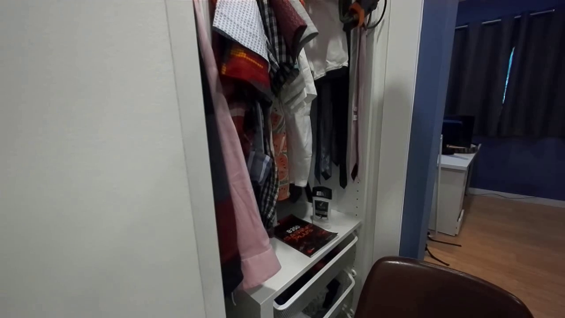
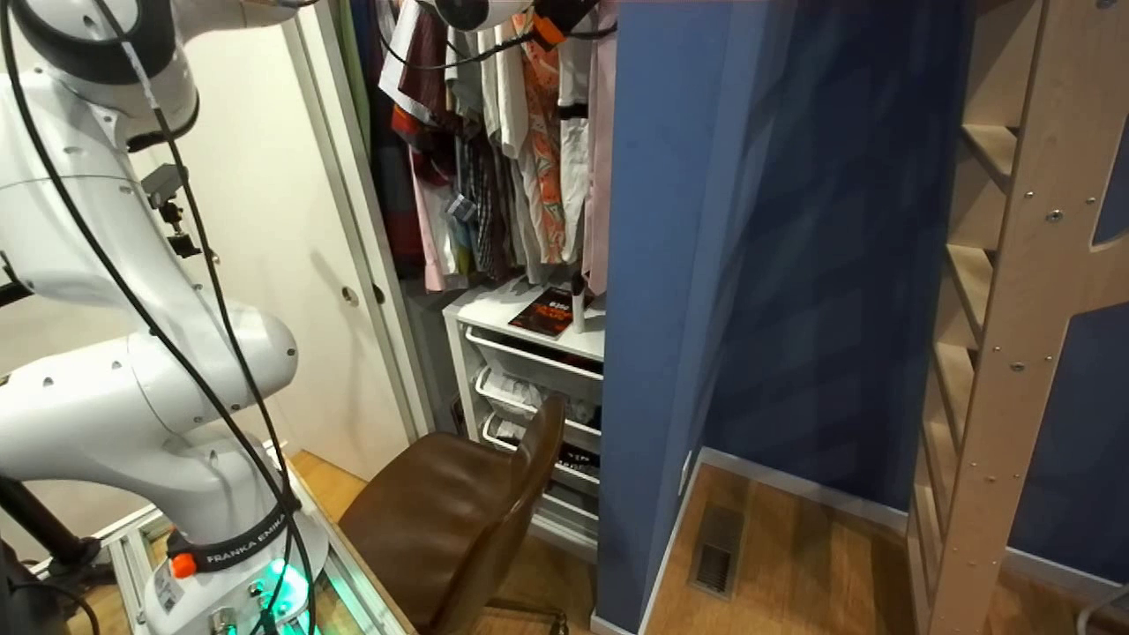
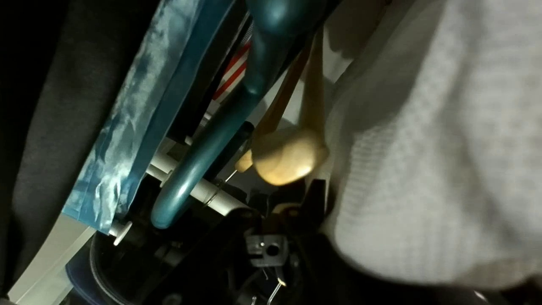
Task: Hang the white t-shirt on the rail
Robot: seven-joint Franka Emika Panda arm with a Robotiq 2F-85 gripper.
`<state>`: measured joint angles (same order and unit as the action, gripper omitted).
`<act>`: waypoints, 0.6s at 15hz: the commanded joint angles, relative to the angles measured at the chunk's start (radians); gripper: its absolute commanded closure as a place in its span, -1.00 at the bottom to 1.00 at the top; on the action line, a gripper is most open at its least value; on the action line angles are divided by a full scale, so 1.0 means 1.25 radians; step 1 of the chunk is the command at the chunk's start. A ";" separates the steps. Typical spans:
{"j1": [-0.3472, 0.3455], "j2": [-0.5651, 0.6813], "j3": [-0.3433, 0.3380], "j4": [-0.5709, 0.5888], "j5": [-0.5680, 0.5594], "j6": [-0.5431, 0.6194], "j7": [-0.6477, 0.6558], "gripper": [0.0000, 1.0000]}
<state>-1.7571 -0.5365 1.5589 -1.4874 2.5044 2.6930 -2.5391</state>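
Below, white drawers hold dark items; the hand is slightly open.

Dim wrist view, blurred foreground

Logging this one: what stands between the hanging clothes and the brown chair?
The white drawer unit, with a booklet and a dark-topped container on it, lies between the clothes and the chair. Both exterior views show this.

The white cloth t-shirt has a dark edge band. The long pink cloth sleeve is plain; the narrow orange fabric carries a watermelon print.
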 commanded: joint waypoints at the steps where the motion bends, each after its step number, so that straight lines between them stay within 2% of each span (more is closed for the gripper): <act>1: -0.125 -0.050 0.076 0.125 0.024 0.013 0.043 0.92; 4: -0.203 -0.073 0.134 0.195 0.023 0.026 0.056 0.92; 5: -0.116 -0.104 0.026 0.095 0.010 -0.024 0.101 0.67; 9: -0.151 -0.117 0.046 0.130 0.012 -0.013 0.109 0.67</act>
<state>-1.9756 -0.5994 1.7234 -1.3082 2.5045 2.7216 -2.4994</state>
